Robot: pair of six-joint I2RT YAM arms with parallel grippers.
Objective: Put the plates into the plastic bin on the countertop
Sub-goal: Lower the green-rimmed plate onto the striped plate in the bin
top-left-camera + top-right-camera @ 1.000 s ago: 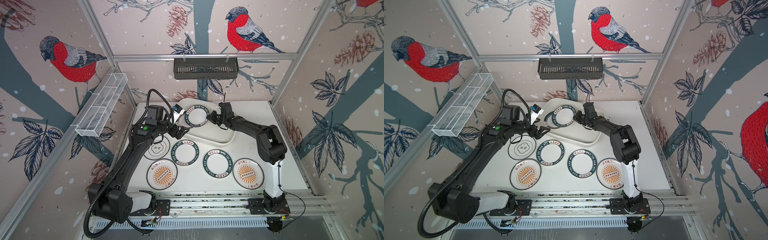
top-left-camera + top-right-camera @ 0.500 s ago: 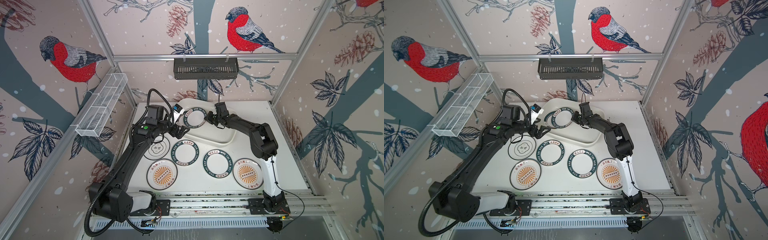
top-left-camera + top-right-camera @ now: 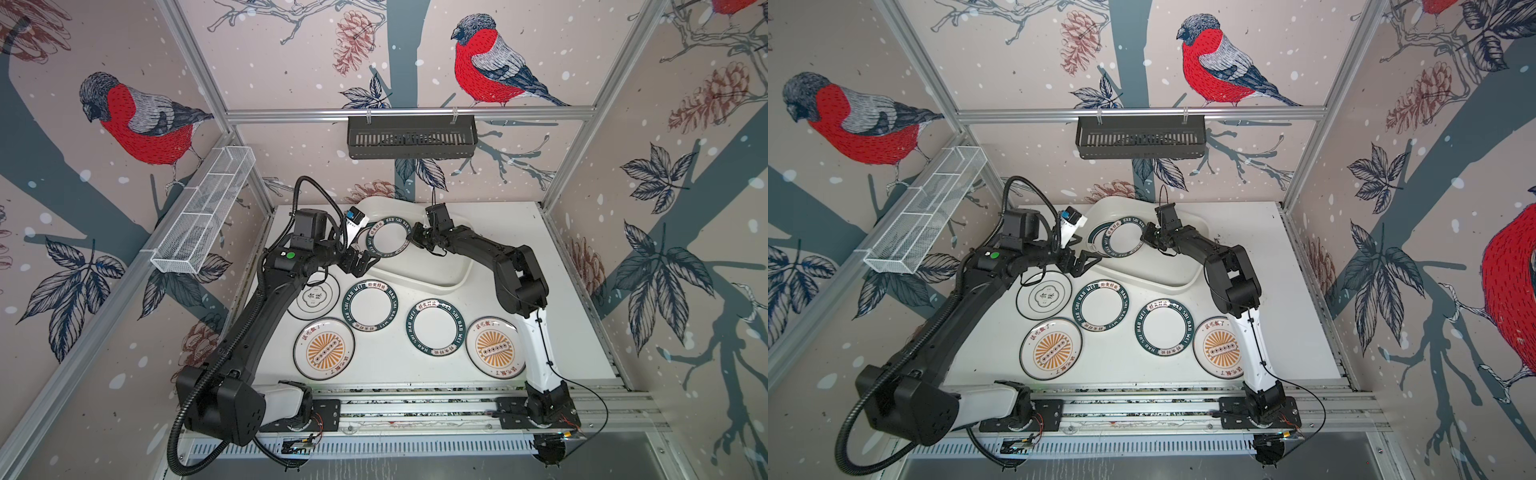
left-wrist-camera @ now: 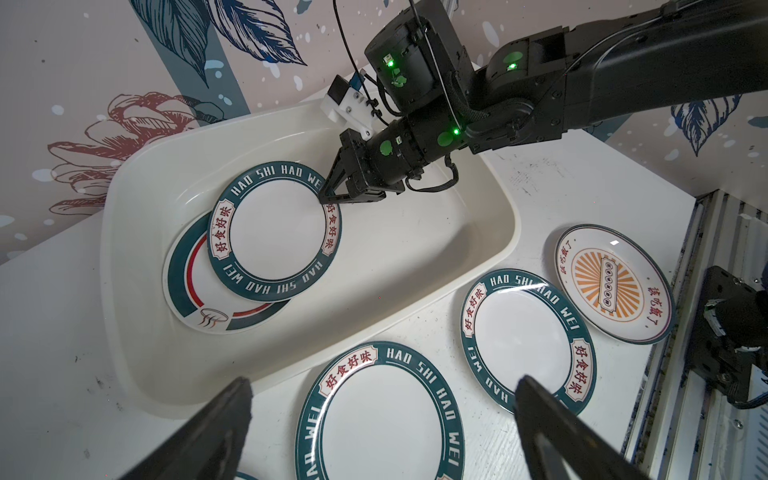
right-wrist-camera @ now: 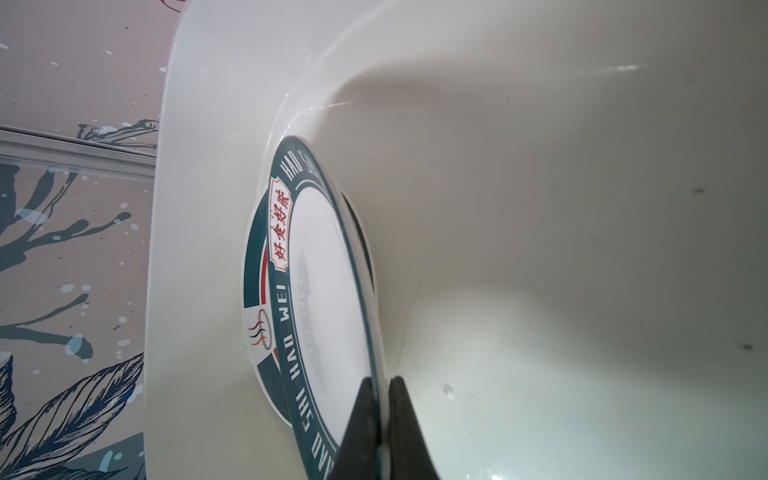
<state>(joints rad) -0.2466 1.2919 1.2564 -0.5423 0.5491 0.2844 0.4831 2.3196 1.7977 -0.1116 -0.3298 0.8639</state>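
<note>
The plastic bin (image 3: 440,270) sits at the back of the countertop (image 3: 540,249). Inside it, my right gripper (image 3: 411,239) (image 4: 326,199) (image 5: 381,380) is shut on the rim of a green-rimmed plate (image 3: 384,241) (image 4: 276,230) (image 5: 324,270). That plate overlaps a green-and-red-rimmed plate (image 4: 191,291) lying in the bin's left end. My left gripper (image 3: 363,262) (image 4: 384,384) hangs open and empty by the bin's near left wall. Several plates lie on the countertop: an emblem plate (image 3: 314,296), two green-rimmed plates (image 3: 370,304) (image 3: 436,327) and two sunburst plates (image 3: 324,354) (image 3: 494,348).
A black slatted basket (image 3: 411,141) hangs on the back rail and a white wire-mesh basket (image 3: 203,212) on the left rail. Aluminium rails (image 3: 415,405) edge the front. The right half of the bin (image 4: 415,249) holds nothing.
My right arm has shifted left, carrying the green-rimmed plate a little further toward the bin's left end. The left arm has not moved.
</note>
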